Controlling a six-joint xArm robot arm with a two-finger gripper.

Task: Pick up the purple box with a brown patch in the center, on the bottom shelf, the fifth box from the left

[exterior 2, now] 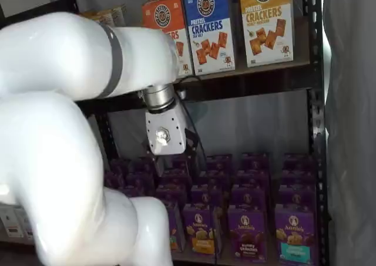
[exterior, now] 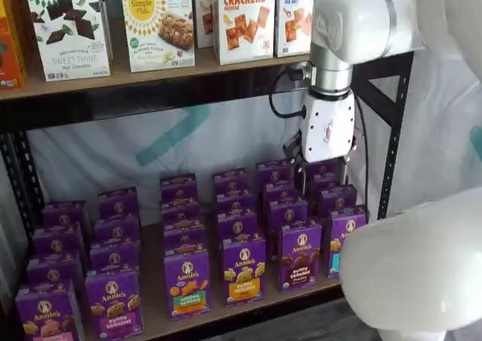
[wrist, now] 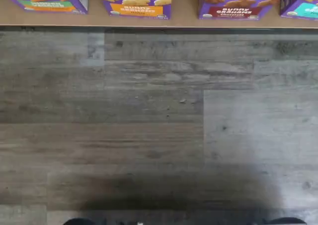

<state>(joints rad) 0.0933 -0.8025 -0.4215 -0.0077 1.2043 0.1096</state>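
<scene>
We see the bottom shelf [exterior: 154, 311], a light wooden board in a black rack, lined with rows of small purple cartons, and we read its front row from the left: a box with a pink band, one with a purple label, then a green-labelled box [exterior: 187, 282], a yellow-banded box [exterior: 243, 269], the purple box [exterior: 300, 255] with its brown bunny cookies and dark bottom label, and a teal-banded box [exterior: 338, 239] at the far end. In the wrist view the purple box [wrist: 242, 2] stands upright at the shelf's front edge, above grey plank flooring [wrist: 159, 120]. In both shelf views the white arm fills much of the frame, and the gripper [exterior: 325, 177] hangs above the floor in front of the shelf, near the right-hand columns of cartons and well apart from the purple box [exterior 2: 245, 232]. Its black fingers [exterior: 300, 177] stand wide apart with nothing between them. Larger cracker boxes [exterior: 245, 19] line the board above.
</scene>
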